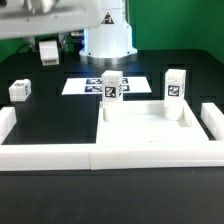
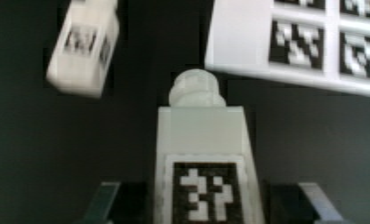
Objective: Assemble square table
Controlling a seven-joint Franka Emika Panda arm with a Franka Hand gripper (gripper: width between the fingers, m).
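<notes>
Tagged leg (image 2: 207, 150) gripped in end effector (image 2: 207, 203), 2nd leg (image 2: 84, 45) lying nr, marker board (image 2: 306, 45) beyond

Even, fairly bright light fills the exterior view, and its source cannot be made out: the white tabletop (image 1: 150, 128) glares close to washed out, its rim edges melting together, while the black counter (image 1: 60, 115) carries a faint grey sheen and only soft, short shadows. That picture is coarse and slightly soft all over. The wrist view is dimmer and partly blurred: the leg (image 2: 205, 150) between the jaws is fairly sharp, its tag clear, and the jaws themselves sink into the dark. Beyond the jaws the marker board (image 2: 306, 45) shines brightest, and the loose leg (image 2: 84, 50) off to one side is hazy
</notes>
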